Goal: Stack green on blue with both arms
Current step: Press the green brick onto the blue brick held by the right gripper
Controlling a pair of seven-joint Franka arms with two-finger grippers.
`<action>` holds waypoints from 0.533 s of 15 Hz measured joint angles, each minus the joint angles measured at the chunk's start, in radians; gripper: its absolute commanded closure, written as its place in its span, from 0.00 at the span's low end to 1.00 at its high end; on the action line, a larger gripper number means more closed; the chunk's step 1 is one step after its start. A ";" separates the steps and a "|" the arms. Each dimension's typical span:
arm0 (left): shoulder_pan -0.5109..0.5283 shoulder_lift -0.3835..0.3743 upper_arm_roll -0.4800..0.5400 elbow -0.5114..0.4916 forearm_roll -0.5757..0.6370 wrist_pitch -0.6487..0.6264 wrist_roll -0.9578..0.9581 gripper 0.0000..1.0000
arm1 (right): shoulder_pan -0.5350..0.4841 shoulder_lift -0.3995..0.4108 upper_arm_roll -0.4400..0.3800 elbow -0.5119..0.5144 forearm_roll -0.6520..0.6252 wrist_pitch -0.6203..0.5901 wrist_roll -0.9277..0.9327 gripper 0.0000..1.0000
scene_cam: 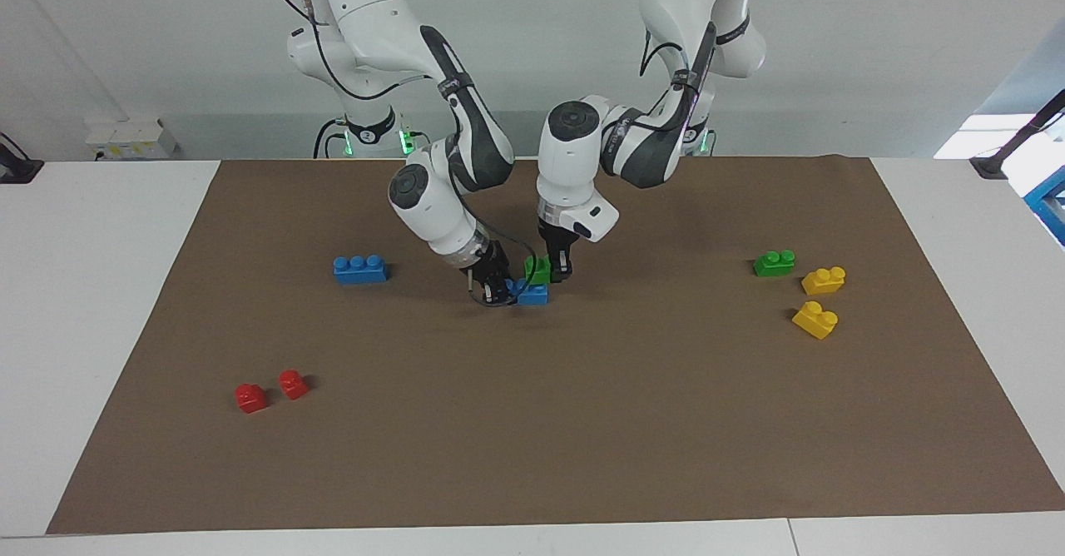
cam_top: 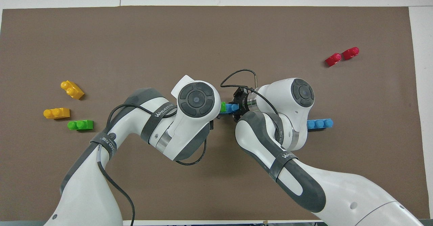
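At the middle of the brown mat, my right gripper [scene_cam: 497, 286] is shut on one end of a blue three-stud brick [scene_cam: 532, 294], held low at the mat. My left gripper [scene_cam: 556, 268] comes straight down and is shut on a green two-stud brick [scene_cam: 537, 270], which is held just above the blue brick's end toward the left arm. In the overhead view the green brick [cam_top: 223, 106] and the blue brick [cam_top: 231, 108] show between the two wrists. The right gripper [cam_top: 238, 106] shows there; the left gripper is hidden under its own wrist.
A second blue brick [scene_cam: 359, 269] lies toward the right arm's end. A second green brick [scene_cam: 774, 263] and two yellow bricks [scene_cam: 824, 280] [scene_cam: 815, 320] lie toward the left arm's end. Two red bricks [scene_cam: 250, 398] [scene_cam: 293, 384] lie farther from the robots.
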 measured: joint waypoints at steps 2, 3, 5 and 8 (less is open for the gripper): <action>-0.005 0.003 0.000 0.000 0.000 0.003 0.000 1.00 | 0.000 0.000 0.000 0.000 0.000 0.000 0.000 1.00; -0.008 0.006 0.000 0.000 0.000 0.005 -0.002 1.00 | 0.000 0.000 0.000 0.000 0.000 0.000 0.000 1.00; -0.012 0.013 0.000 0.000 0.000 0.012 -0.007 1.00 | 0.000 0.000 0.000 0.000 0.000 0.000 -0.002 1.00; -0.020 0.019 0.000 0.000 0.008 0.020 -0.016 1.00 | 0.000 0.000 0.000 -0.002 0.002 0.005 -0.014 1.00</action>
